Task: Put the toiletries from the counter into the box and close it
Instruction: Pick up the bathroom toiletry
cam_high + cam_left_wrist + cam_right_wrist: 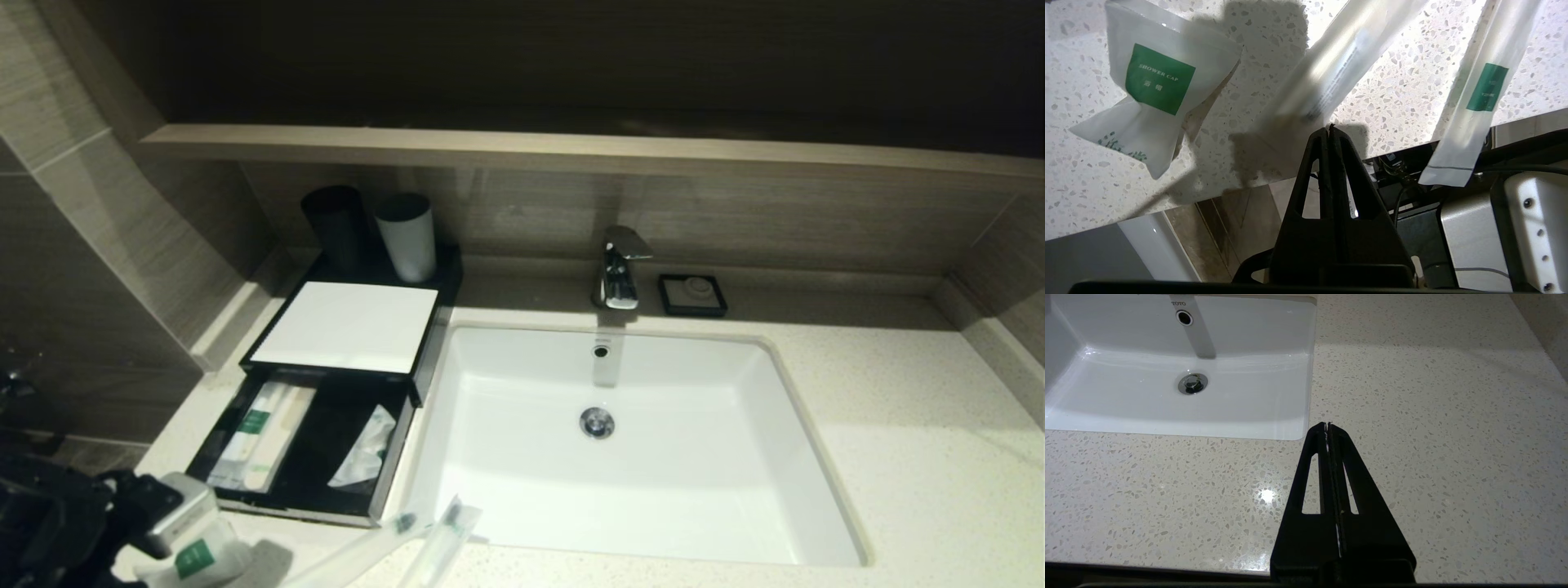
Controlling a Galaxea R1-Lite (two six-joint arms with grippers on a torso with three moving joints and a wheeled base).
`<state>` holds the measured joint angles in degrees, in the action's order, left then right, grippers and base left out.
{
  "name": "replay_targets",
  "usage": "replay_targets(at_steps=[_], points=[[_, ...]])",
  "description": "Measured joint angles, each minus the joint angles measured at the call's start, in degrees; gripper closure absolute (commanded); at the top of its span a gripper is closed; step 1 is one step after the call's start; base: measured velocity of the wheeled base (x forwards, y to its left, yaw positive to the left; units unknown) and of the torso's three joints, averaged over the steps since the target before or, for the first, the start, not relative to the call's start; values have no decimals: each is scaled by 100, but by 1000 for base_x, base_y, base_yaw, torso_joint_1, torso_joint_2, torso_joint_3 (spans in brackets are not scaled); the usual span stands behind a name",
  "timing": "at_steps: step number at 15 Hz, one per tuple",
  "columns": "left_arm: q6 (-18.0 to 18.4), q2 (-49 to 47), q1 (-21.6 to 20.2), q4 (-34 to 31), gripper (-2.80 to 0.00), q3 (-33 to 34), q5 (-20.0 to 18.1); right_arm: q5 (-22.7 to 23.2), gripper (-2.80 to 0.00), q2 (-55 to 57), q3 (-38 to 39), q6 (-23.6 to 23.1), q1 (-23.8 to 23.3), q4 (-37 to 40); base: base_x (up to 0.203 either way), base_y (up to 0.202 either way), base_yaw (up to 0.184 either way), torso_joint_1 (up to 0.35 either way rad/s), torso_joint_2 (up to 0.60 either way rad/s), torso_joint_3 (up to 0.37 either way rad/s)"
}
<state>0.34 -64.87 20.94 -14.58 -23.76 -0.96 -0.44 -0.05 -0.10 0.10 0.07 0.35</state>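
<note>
Now I see my left claw (1329,130) pressed fully together with nothing between its fingers, hanging over the front edge of the counter (914,457), near its left corner. Just beside it the small white packet (1155,85) with the green square label lies flat on the speckled stone. Next to the packet are the two long sachets: the first sachet (1331,65) lies with its near end right in front of my left claw tips, and the second sachet (1478,94) sticks out over the counter edge. In the head view both of them point toward the front left corner of the basin (620,441).

The box (347,327) stands to the left of the basin, against the wall side, with its white panel on top. Its drawer (384,482) is pulled out toward me, and some wrapped items already lie inside.

My right claw (1327,425) is also completely closed and empty. It hovers over the bare counter to the right of the basin.
</note>
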Motion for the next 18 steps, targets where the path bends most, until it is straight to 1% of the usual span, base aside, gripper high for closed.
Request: replay_targets(at_steps=[3,5,6,7,11,18], points=[[219,-317,-2,432,0,235,-2,0,0,0,0,0,0,0,0,0,0,0,0,0],[296,-443,-5,570,0,302,-20,1,0,0,0,0,0,-2,0,0,0,0,0,0],[393,-488,-5,574,-262,321,-58,2,0,2,0,0,0,-2,0,0,0,0,0,0],[467,-522,-5,576,-280,329,-85,0,0,2,0,0,0,-2,0,0,0,0,0,0],[620,-547,-6,576,-280,336,-96,-2,0,2,0,-1,0,-2,0,0,0,0,0,0],[751,-638,-13,583,-280,406,-98,-1,0,2,0,0,0,-2,0,0,0,0,0,0]])
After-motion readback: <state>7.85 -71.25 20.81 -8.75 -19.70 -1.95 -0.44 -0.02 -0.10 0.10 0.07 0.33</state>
